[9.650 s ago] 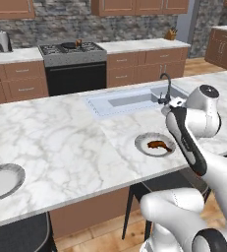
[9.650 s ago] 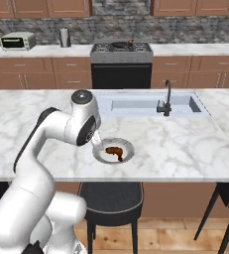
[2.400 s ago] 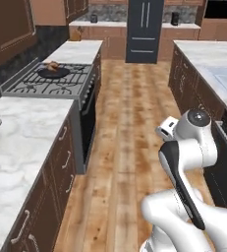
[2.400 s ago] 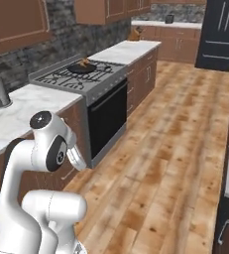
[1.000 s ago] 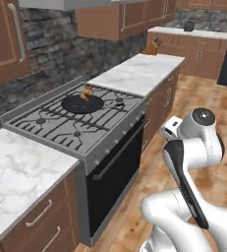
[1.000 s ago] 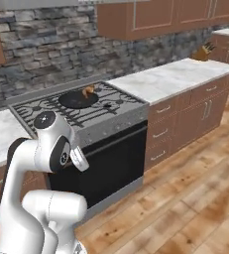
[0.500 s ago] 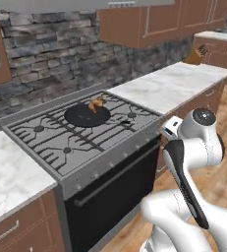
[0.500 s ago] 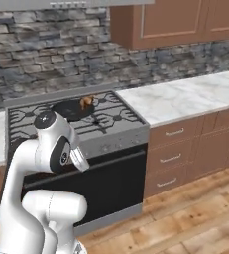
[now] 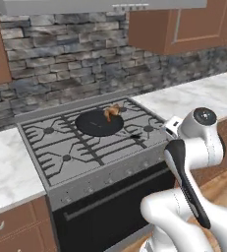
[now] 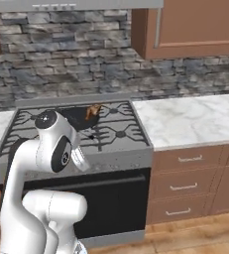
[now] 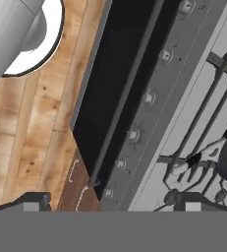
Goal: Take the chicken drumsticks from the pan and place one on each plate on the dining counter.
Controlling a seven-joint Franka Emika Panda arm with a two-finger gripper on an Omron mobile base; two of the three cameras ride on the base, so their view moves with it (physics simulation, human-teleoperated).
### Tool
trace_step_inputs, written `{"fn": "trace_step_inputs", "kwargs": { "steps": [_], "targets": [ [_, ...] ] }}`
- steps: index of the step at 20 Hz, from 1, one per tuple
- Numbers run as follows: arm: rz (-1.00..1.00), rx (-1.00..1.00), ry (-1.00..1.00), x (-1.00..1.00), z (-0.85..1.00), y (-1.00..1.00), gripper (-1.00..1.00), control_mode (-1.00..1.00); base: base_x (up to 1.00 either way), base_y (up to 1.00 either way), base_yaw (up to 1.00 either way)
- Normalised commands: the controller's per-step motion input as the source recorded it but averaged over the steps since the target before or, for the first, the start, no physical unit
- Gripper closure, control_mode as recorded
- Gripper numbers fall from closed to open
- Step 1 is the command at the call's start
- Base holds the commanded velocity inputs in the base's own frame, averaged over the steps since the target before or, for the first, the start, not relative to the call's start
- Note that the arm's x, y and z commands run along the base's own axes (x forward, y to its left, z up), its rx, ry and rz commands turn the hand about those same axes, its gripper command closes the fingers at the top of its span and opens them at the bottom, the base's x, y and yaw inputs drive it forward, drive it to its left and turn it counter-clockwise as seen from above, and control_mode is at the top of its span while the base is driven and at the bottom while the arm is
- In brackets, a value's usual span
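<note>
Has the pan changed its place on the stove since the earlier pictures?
No. The pan sits on the same rear burner of the stove, with the chicken drumstick at its edge. Only the base drove, so the views shifted.

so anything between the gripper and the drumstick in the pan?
Nothing visible. The drumstick lies open at the back edge of the pan on the stove; only the pan's handle and bare grates lie in front of it. The open gripper hangs above the oven front.

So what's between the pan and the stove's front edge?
In the left base view, only the pan's handle and black grates lie between the pan and the stove's front edge.
</note>
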Motion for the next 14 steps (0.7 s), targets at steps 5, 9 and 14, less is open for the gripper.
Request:
{"fn": "trace_step_inputs", "kwargs": {
  "steps": [5,9,14],
  "targets": [
    [0.0,0.0,0.0,0.0,0.0,0.0,-1.0,1.0,0.43,-0.19,0.34],
    [0.0,0.0,0.0,0.0,0.0,0.0,-1.0,1.0,0.53,-0.06,0.3],
    [0.0,0.0,0.0,0.0,0.0,0.0,-1.0,1.0,0.73,-0.13,0.31]
  ]
}}
